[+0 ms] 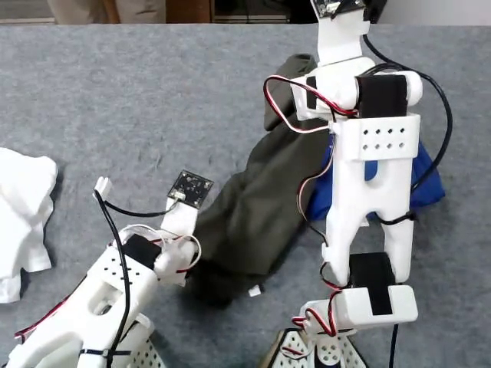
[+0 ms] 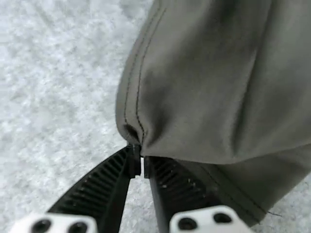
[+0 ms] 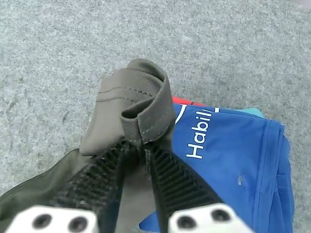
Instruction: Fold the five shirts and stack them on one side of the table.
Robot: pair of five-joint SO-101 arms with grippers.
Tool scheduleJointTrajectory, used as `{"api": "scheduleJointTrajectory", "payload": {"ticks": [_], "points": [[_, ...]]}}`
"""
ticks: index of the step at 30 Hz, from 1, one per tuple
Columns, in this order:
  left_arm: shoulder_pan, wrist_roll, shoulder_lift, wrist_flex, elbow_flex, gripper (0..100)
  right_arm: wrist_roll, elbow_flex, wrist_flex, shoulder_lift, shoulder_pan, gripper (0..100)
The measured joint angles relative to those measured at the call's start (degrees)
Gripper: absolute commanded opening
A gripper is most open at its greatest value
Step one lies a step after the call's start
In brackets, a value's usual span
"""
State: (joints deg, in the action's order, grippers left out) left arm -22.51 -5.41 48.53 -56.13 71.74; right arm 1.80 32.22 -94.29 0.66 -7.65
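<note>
An olive shirt (image 1: 253, 207) lies stretched in a long diagonal band across the grey table (image 1: 138, 100). My left gripper (image 2: 141, 165) is shut on a stitched hem corner of the olive shirt (image 2: 214, 82) at its near end. My right gripper (image 3: 146, 151) is shut on a rolled, stitched edge of the olive shirt (image 3: 138, 104) at its far end. A folded blue shirt (image 3: 233, 165) with white print lies right beside that edge, with red and teal cloth peeking from under it. The blue shirt (image 1: 428, 184) sits partly under the right arm (image 1: 376, 161).
A crumpled white shirt (image 1: 23, 218) lies at the table's left edge. The left arm (image 1: 115, 299) stands at the near left. Bare grey carpet-like surface spreads across the far left and middle left.
</note>
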Motion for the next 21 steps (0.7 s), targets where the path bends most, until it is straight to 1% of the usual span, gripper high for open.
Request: {"api": "scheduleJointTrajectory", "payload": {"ticks": [3,6,8,11,16,21], "points": [[6.5,0.0,0.0,-3.6,-5.4,2,0.0,0.0,0.0,0.0,0.0,0.5],[17.1,0.0,0.0,-6.1,-13.8,2,0.0,0.0,0.0,0.0,0.0,0.5],[25.0,0.0,0.0,-6.7,-19.9,2,0.0,0.0,0.0,-0.1,0.0,0.5],[35.1,0.0,0.0,-6.9,-28.0,2,0.0,0.0,0.0,-1.5,-1.2,0.5],[46.2,0.0,0.0,-6.9,-38.2,2,0.0,0.0,-0.4,-6.8,-8.9,0.5],[54.7,0.0,0.0,-6.9,-44.2,2,0.0,0.0,-5.5,-7.9,-17.7,0.5]]}}
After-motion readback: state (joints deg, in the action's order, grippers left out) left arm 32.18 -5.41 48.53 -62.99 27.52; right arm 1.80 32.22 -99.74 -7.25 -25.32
